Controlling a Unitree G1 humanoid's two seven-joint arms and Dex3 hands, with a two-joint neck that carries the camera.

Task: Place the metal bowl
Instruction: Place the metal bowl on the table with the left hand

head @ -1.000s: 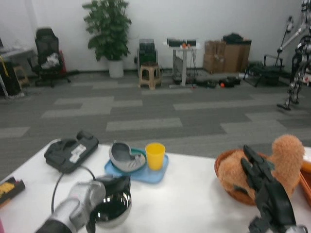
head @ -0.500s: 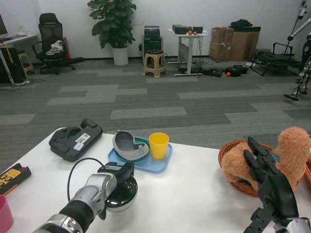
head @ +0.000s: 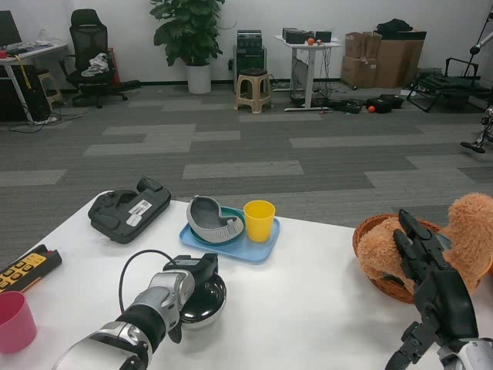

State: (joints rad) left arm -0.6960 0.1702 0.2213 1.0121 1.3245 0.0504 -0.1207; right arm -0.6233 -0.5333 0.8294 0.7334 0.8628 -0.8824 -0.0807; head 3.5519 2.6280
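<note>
The metal bowl (head: pixel 205 299) is shiny with a dark inside and sits on the white table (head: pixel 308 308) near the front left. My left hand (head: pixel 183 279) grips its near-left rim, fingers curled over the edge. The silver left forearm (head: pixel 123 331) runs down to the lower left. My right hand (head: pixel 431 289) hovers at the right with fingers spread, holding nothing, in front of the brown plush toy (head: pixel 462 239).
A blue tray (head: pixel 231 240) holds a grey dish (head: pixel 211 220) and a yellow cup (head: pixel 259 220). A black device (head: pixel 129 209) lies at the back left, and a cable loops from my left forearm to the hand. A wicker basket (head: pixel 377 270), pink cup (head: pixel 15 320) and yellow remote (head: pixel 27 266) sit at the edges.
The camera has tilted down and shifted, so the whole scene sits higher. My left hand still holds the bowl, which seems lower and resting on the table. The right hand stays put.
</note>
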